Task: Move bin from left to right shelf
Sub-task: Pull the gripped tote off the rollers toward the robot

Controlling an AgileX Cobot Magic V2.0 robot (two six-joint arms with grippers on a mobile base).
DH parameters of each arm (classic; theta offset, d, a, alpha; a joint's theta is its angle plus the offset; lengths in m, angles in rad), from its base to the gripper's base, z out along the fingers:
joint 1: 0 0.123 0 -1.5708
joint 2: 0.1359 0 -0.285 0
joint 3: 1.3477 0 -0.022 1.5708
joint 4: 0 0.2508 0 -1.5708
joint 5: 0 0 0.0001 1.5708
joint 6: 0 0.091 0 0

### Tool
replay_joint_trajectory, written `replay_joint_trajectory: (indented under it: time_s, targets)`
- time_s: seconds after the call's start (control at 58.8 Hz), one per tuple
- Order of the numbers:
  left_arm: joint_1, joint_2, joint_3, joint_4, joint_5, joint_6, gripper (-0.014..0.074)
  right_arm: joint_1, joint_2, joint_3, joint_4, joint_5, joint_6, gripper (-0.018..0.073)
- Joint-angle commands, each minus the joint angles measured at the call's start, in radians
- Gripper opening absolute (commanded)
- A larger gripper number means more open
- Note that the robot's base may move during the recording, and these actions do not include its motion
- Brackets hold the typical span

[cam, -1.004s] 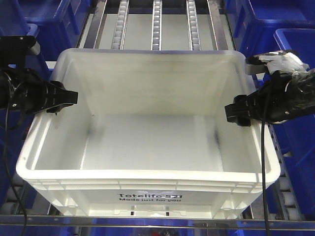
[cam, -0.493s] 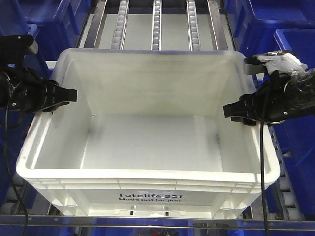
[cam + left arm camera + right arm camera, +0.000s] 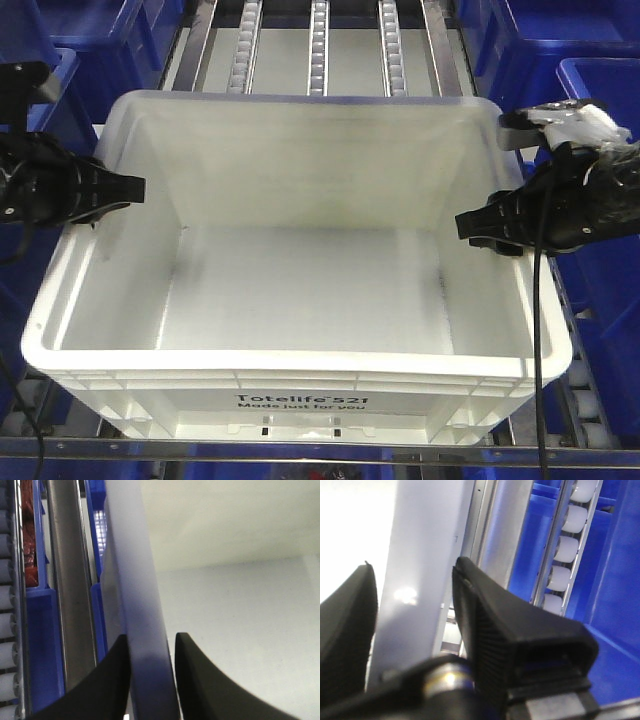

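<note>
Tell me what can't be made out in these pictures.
- Front view: what the bin rests on, hidden by it.
- Left wrist view: red thing, blurred, cut off by the top edge.
- Right wrist view: a finger of the right claw, cut off by the left edge.

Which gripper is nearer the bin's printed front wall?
Right, slightly. The right gripper grips the bin's right rim closer to the printed front wall; the left gripper grips the left rim farther back.
</note>
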Motion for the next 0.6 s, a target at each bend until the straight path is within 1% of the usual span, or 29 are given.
replay_joint_trajectory:
  time_s: [0.0,0.221,0.442,0.578]
  targets:
    - [-0.005,-0.077,-0.041,-0.038,-0.080,0.024,-0.0008,-0.004,-0.059,-0.038,0.005,-0.090,-0.002,-0.0008]
    - [-0.005,-0.115,-0.041,-0.060,-0.068,0.024,-0.0008,-0.004,-0.109,-0.038,0.006,-0.089,-0.002,-0.0008]
    - [-0.005,-0.145,-0.041,-0.065,-0.046,0.024,-0.0008,-0.004,-0.160,-0.038,0.009,-0.067,-0.002,-0.0004]
    - [-0.005,-0.168,-0.041,-0.089,-0.028,0.024,-0.0008,-0.004,-0.187,-0.038,0.024,-0.044,-0.002,-0.0004]
